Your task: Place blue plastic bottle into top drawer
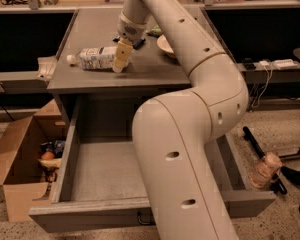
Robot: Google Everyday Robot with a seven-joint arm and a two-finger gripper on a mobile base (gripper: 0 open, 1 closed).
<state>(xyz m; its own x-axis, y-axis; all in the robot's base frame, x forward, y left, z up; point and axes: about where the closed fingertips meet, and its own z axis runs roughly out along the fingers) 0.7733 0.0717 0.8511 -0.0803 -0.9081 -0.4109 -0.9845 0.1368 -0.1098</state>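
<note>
The blue plastic bottle [94, 57] lies on its side on the grey cabinet top [90, 31], white cap pointing left. My gripper [121, 60] hangs from the arm right at the bottle's right end, its yellowish fingers [121, 55] pointing down over the bottle's base. The top drawer [105, 171] is pulled open below the cabinet top, with a bare grey floor and a small black handle [145, 218] on its front. My arm covers the drawer's right half.
A white bowl [165, 45] and a green snack bag [154, 31] sit on the cabinet top to the right of my gripper. A brown cardboard box [20, 159] with items stands on the floor at the left. Cables and another bottle [264, 170] lie at the right.
</note>
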